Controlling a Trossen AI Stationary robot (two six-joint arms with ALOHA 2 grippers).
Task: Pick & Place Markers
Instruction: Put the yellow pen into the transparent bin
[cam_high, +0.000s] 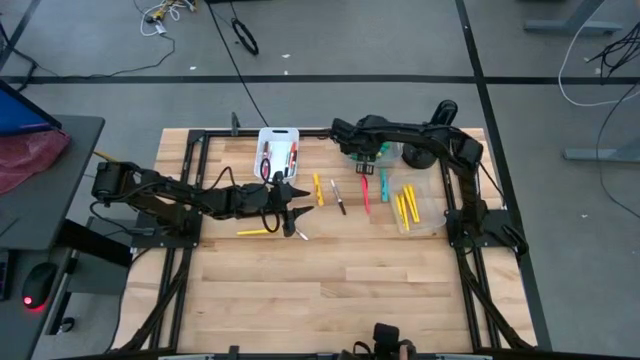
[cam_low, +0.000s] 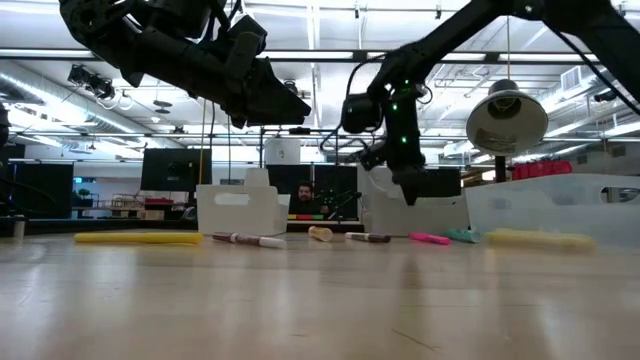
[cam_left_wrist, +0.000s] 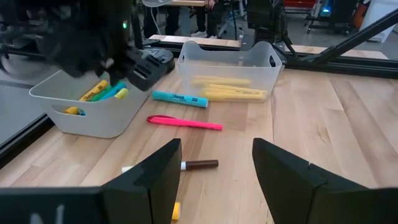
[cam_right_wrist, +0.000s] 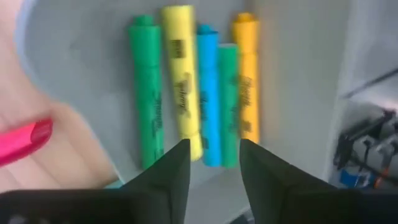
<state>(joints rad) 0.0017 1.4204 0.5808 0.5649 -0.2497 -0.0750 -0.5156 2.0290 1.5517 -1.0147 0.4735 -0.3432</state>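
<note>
Markers (cam_right_wrist: 196, 87) lie side by side in a grey bin (cam_right_wrist: 292, 68) directly ahead of the right gripper (cam_right_wrist: 214, 165): green, yellow, blue, green and orange, their near ends just beyond its fingertips (cam_right_wrist: 177, 162). Jaws narrowly parted, nothing between them. A pink marker (cam_right_wrist: 25, 142) lies on the wood outside the bin wall, off to one side of these jaws. Left gripper (cam_left_wrist: 217, 174) hangs above the table with jaws wide and empty. Ahead of it, between the two fingers' line, lies a thin dark marker (cam_left_wrist: 199, 164); beyond that a pink marker (cam_left_wrist: 185, 122), then a teal marker (cam_left_wrist: 180, 99). Farther still, a clear bin (cam_left_wrist: 227, 62) holds yellow markers (cam_left_wrist: 231, 92).
</note>
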